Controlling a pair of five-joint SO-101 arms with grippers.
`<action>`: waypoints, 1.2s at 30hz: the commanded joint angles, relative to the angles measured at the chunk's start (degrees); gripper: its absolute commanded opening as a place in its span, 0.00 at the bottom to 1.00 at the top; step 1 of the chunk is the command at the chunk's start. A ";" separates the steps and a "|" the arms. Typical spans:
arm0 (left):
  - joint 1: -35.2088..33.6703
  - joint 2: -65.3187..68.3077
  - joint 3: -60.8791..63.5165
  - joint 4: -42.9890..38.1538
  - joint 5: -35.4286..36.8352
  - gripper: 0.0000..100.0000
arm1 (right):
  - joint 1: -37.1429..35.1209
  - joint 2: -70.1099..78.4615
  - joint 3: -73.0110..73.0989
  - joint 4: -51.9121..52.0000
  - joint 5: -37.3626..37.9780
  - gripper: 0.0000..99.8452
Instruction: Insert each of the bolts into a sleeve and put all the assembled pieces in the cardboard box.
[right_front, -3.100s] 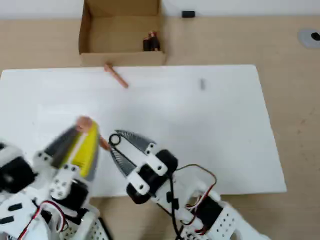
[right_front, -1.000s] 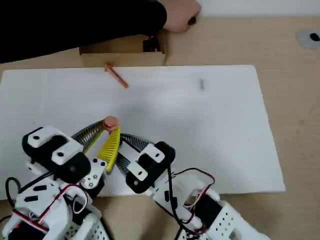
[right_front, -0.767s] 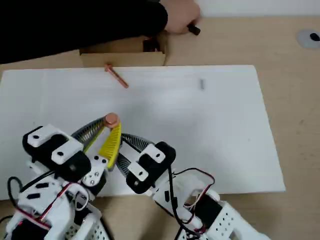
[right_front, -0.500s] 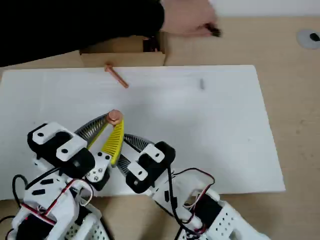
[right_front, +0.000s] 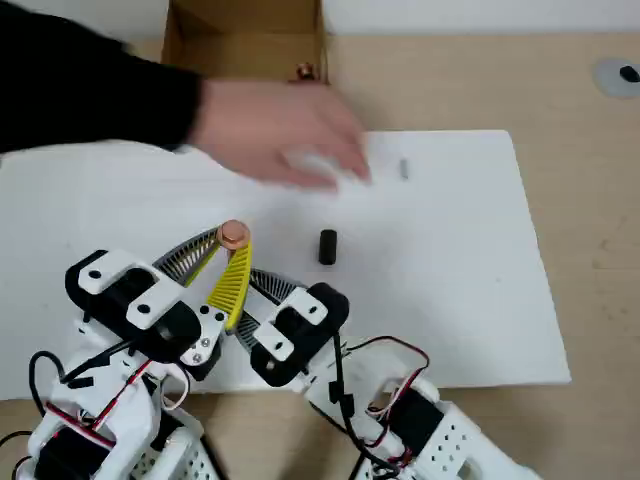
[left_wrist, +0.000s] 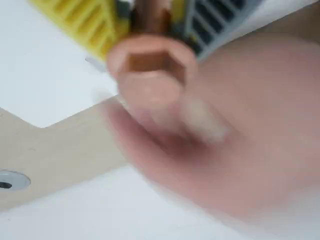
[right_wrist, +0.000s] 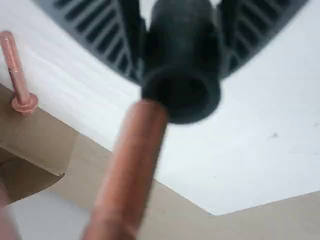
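Left wrist view: yellow and grey fingers (left_wrist: 85, 20) of left gripper (left_wrist: 150, 15) clamped on shank of bolt (left_wrist: 152, 62), head toward the camera.

Right wrist view: dark fingers (right_wrist: 85, 22) of right gripper (right_wrist: 180, 20) closed tight on sleeve (right_wrist: 181, 75). Bolt tip at the sleeve's mouth, not visibly inside.

High view: grippers crossed near the front edge of sheet (right_front: 450, 250), bolt head uppermost.

Changes over the last second:
- Person's hand (right_front: 280, 130) brought from the table beside box (right_front: 175, 40) to above the sheet.
- Loose sleeve (right_front: 327, 247) now lying on the sheet, near the grippers on the right arm's side, touching neither.

Unchanged: second bolt (right_wrist: 15, 70) on the sheet's far edge near the box, and assembled piece (right_front: 303, 72) inside the box.

Likely meaning: supplies the missing partner for the second bolt. Leaves the present insertion, a second insertion and two drops into the box. Advises holding back from that sleeve until the hand withdraws.
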 joint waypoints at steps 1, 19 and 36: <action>0.09 0.04 -0.35 -0.26 -0.53 0.01 | -0.66 -2.59 0.04 -0.18 -0.44 0.01; 0.53 0.04 -7.47 8.97 -0.26 0.01 | 1.27 -2.59 0.04 -0.18 -0.44 0.01; 0.62 0.04 -7.74 11.96 3.34 0.01 | 1.27 -2.59 0.04 -0.18 -0.44 0.01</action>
